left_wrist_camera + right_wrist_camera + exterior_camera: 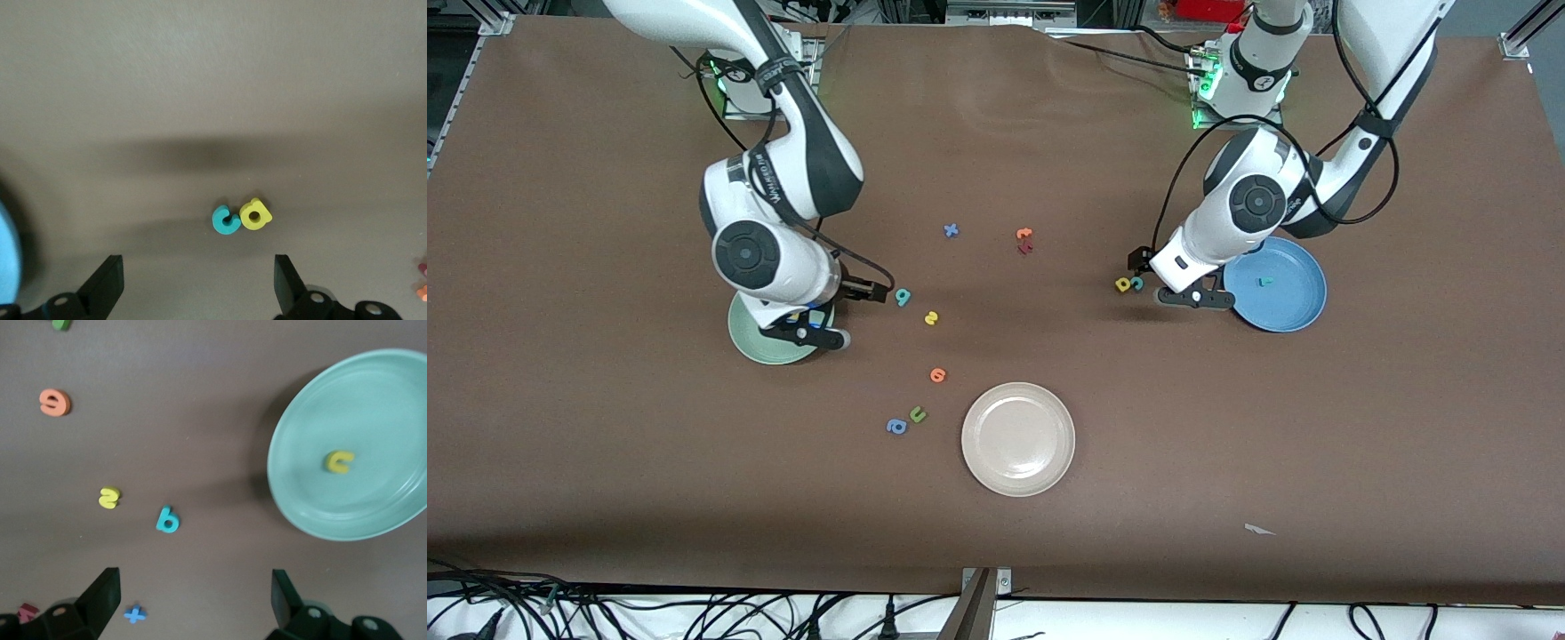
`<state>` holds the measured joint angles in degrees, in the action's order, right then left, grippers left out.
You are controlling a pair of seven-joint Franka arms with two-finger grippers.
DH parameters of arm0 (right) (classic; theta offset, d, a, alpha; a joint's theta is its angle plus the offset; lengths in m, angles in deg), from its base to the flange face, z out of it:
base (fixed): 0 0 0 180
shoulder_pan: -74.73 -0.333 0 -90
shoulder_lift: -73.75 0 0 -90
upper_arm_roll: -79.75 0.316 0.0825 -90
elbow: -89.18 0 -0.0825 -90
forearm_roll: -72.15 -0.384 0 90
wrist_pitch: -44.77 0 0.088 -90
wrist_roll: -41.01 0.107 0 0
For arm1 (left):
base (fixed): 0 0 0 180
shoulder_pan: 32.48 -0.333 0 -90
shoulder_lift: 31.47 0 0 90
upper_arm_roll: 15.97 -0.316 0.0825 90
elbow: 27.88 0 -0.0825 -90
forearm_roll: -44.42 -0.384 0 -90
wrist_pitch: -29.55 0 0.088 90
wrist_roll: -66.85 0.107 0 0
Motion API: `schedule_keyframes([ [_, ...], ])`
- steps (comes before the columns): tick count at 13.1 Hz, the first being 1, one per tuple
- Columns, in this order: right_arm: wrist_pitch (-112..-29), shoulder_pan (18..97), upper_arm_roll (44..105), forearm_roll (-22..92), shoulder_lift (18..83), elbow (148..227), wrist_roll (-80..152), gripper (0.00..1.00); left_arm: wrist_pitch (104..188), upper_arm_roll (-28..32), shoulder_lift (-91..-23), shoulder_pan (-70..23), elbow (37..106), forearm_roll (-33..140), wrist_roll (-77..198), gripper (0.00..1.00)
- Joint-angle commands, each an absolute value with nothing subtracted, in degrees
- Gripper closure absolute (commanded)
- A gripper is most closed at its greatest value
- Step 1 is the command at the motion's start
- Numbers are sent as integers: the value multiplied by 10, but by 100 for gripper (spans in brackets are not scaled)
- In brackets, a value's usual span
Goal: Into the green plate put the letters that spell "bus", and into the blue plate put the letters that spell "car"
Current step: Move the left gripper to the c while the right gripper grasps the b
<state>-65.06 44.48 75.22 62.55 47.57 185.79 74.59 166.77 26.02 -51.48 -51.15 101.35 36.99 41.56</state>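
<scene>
Front view: green plate toward the right arm's end of the table, half hidden under the right end effector; blue plate toward the left arm's end holds the teal "r", so 1 "car" letter looks delivered. Left end effector hangs beside that plate.

Left wrist view: teal "c" and yellow "a" touch on the bare table; jaws stand wide, empty, likely lining up a pick.

Right wrist view: yellow "u" lies in the green plate; teal "b" and yellow "s" wait on the table. Jaws wide, empty.
</scene>
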Motion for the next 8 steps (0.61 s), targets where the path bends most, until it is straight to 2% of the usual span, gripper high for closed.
schedule_keyframes([
  [1,-666,428,751,627,469,1864,795,0,1682,262,-539,-504,1014,303,422,1],
  [5,-714,415,750,645,462,1902,825,1,1683,262,-583,-497,1011,236,422,7],
  [7,-747,407,750,645,461,1926,828,13,1684,262,-584,-494,1011,235,422,8],
  [8,-761,407,750,645,461,1938,843,14,1684,262,-586,-494,1012,235,422,13],
])
